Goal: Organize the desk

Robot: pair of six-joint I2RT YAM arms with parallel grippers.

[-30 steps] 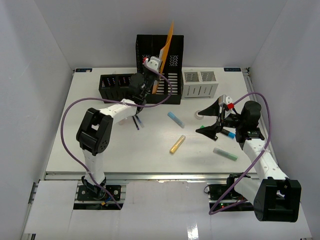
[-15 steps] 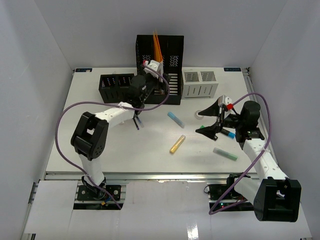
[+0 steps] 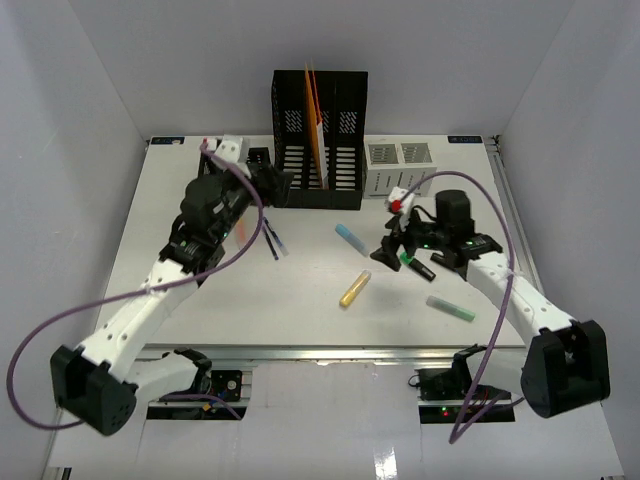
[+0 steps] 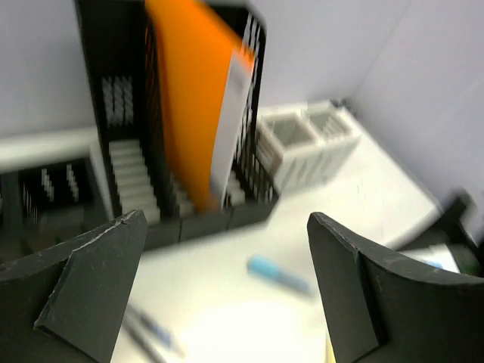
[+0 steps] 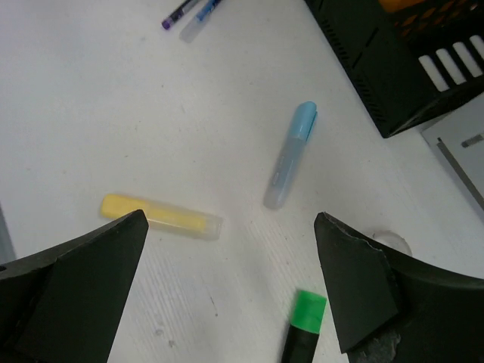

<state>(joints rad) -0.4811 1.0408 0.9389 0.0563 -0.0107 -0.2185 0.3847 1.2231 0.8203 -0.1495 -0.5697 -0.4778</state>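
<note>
The white desk (image 3: pixel 300 325) holds loose pens and markers. My left gripper (image 3: pixel 272 183) (image 4: pixel 225 221) hovers open and empty in front of the black file holder (image 3: pixel 320 140) (image 4: pixel 121 113), where an orange folder (image 3: pixel 316 110) (image 4: pixel 193 98) stands upright. Over the desk's middle my right gripper (image 3: pixel 392 240) (image 5: pixel 231 219) is open and holds nothing. A green-capped black marker (image 3: pixel 417 265) (image 5: pixel 306 329) lies just under it. A blue highlighter (image 3: pixel 351 238) (image 5: pixel 291 155) and a yellow highlighter (image 3: pixel 354 288) (image 5: pixel 160 215) lie beyond its fingertips.
Two dark pens (image 3: pixel 272 242) (image 5: pixel 193 11) lie left of centre. A teal highlighter (image 3: pixel 450 308) lies front right. A white two-slot organizer (image 3: pixel 400 167) (image 4: pixel 306 147) stands right of the file holder. A low black tray (image 3: pixel 262 160) sits behind my left arm. White walls enclose three sides.
My left gripper opened and let go of the orange folder, which now stands upright in the file holder; that arm drew back leftward. My right gripper moved left toward the markers.
</note>
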